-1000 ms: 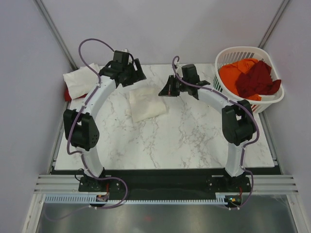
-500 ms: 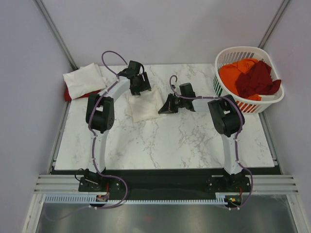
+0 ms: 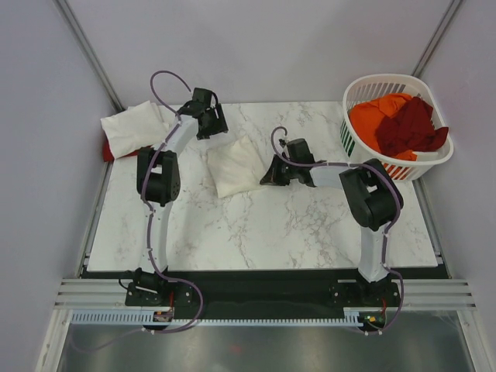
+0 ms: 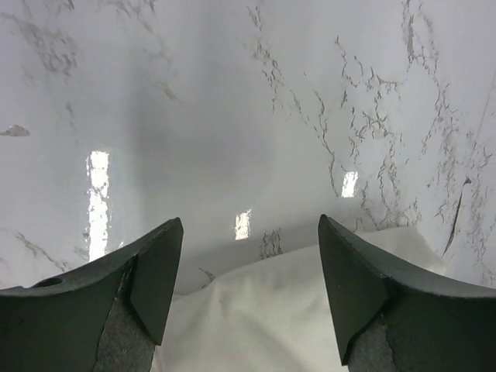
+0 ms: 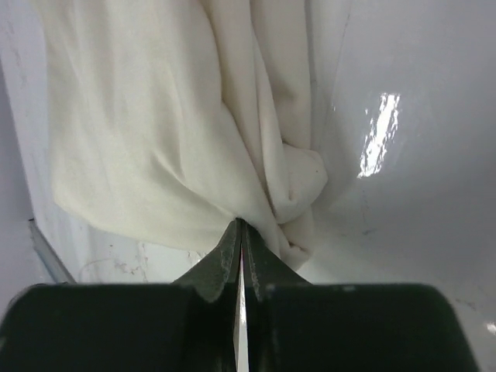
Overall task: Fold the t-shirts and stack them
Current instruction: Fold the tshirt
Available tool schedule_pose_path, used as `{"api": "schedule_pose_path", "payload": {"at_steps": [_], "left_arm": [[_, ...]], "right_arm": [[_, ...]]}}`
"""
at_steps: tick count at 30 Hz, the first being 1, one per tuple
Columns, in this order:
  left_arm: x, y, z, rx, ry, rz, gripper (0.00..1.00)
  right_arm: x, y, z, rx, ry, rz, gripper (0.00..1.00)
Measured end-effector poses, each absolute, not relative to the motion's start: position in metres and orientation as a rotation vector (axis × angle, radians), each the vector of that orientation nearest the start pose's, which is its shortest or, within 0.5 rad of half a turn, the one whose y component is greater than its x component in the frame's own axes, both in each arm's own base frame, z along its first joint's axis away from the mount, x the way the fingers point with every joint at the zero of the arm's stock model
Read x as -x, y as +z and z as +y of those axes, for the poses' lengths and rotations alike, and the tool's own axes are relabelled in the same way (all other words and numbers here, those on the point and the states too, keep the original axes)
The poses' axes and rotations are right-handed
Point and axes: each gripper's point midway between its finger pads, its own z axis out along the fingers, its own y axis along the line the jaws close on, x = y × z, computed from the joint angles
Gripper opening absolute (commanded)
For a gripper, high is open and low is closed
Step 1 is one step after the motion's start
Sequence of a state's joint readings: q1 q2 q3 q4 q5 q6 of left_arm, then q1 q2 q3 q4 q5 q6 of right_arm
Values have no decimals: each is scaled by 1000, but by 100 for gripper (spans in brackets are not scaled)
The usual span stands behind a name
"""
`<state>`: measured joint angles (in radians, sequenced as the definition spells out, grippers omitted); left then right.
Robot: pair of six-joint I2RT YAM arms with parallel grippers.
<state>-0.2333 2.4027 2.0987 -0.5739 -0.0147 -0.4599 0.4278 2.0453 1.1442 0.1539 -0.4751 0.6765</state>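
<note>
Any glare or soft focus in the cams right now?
Left wrist: three bright reflections on the marble table, left fingers slightly soft. Right wrist: one glare streak on the table beside the cream t-shirt; right gripper dark, little detail. Top external: even light, faint shadows.

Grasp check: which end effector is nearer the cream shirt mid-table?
Right. The right end effector, shut, touches the cream shirt at its right edge; left end effector, open, hovers off its far edge.

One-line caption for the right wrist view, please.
Right gripper, jaws shut, tips meeting the edge of a folded cream t-shirt on the white marble table.
</note>
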Motion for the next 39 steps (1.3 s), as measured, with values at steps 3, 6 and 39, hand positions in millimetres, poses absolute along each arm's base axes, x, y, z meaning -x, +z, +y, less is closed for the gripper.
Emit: {"api": "schedule_pose_path", "payload": {"at_steps": [3,6,39], "left_arm": [[-585,73,-150,271,-284,2420,82],[-582,93,-151,250,-290,2398,84],[-329,33,-203,310,-540,2589,73]], "right_arm": [[-386,28,290,-5,924,2495,39],[-373,48,292,92,762,2518,54],[-439,22,261,-97,998,2503,0]]}}
